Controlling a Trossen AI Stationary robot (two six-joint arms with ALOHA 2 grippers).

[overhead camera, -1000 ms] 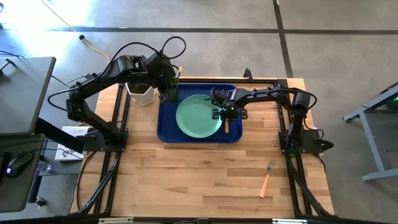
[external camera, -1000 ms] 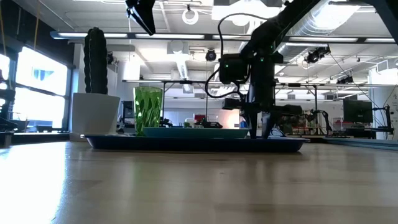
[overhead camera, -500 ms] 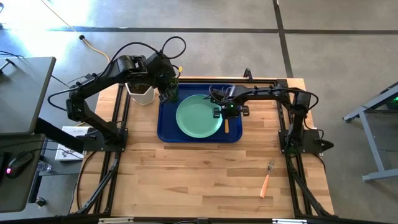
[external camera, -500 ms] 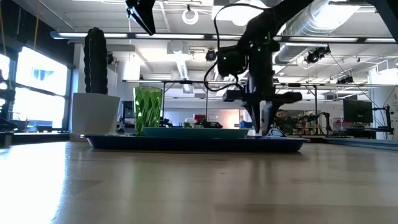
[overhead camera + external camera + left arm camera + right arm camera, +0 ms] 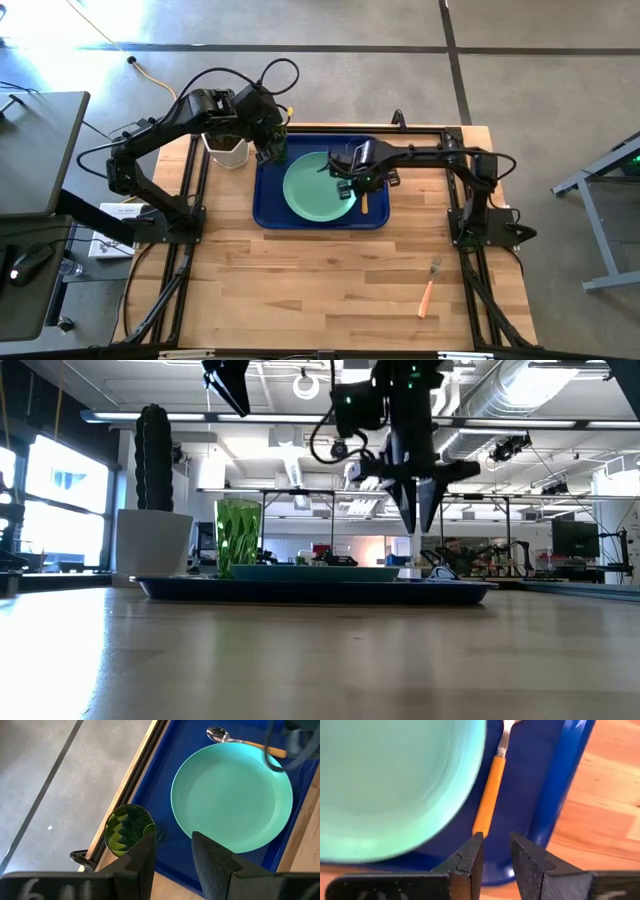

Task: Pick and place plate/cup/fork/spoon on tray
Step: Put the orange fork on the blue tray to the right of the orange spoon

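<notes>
The dark blue tray [image 5: 268,205] lies at the table's far middle. The mint-green plate [image 5: 312,190] rests flat on it. The olive-green cup [image 5: 238,535] stands upright in the tray's far left corner and also shows in the left wrist view [image 5: 127,831]. The spoon [image 5: 490,795] lies on the tray floor right of the plate, its orange handle [image 5: 364,202] toward the near edge. The fork [image 5: 430,288] lies on the bare table, near right. My left gripper [image 5: 172,851] is open and empty, high above the cup. My right gripper [image 5: 496,854] is open and empty above the spoon.
A white pot with a cactus [image 5: 228,150] stands just left of the tray's far left corner and also shows in the low view [image 5: 152,545]. Bare wood lies between the tray and the table's near edge.
My right gripper has risen from the tray floor beside the plate to well above it, drifting a little toward the table's left. The spoon stays lying on the tray.
</notes>
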